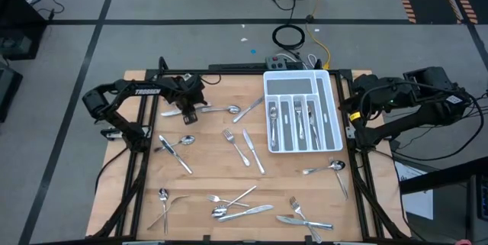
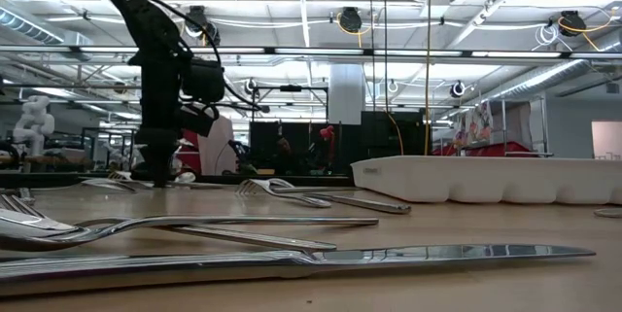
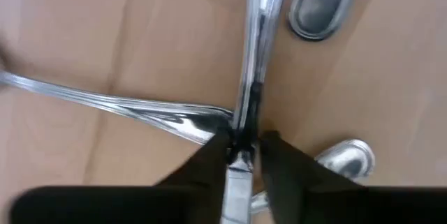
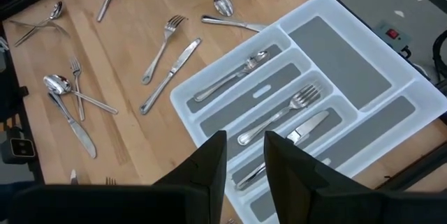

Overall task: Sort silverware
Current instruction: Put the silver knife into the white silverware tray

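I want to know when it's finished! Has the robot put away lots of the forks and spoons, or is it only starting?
Only starting. A few pieces lie in the white tray: a spoon, a fork and a knife. The left gripper is closing its jaws on a utensil handle at the table's far left. Most silverware lies loose on the table. The right gripper waits above the tray.

One camera looks straight down on the table [image 1: 229,176]; another sits level at its surface. Wrist cameras look close down. Most views share the tray [image 1: 332,115].
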You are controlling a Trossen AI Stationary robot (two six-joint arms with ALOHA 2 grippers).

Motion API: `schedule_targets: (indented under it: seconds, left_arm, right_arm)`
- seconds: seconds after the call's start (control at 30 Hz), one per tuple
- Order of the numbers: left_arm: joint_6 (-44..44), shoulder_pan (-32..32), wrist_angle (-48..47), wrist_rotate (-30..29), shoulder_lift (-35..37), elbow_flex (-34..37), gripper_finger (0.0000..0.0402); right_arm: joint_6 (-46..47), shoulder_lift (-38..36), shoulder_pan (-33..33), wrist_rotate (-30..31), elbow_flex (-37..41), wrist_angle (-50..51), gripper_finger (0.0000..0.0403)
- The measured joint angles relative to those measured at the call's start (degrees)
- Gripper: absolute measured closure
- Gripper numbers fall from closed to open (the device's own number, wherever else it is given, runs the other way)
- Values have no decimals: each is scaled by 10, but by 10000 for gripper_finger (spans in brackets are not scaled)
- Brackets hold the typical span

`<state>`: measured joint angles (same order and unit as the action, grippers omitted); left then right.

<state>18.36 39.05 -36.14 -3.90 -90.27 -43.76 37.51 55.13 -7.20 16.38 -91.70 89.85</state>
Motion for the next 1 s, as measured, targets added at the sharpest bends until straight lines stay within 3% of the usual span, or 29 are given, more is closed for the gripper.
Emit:
schedule_targets:
  seconds: [0.07,0.43,0.57,1.0]
  left_arm:
    - [-9,0,1,0,-2,0,372]
    - [-62,-4,-14,5,12,-7,374]
    - [-88,-13,-35,12,31,-26,400]
    - [-120,-40,-40,8,98,-73,401]
  right_arm:
    - [4,0,0,0,0,-5,314]
    - [9,0,0,0,0,-12,314]
    - [8,0,0,2,0,-12,314]
    - [-5,0,0,23,0,-12,314]
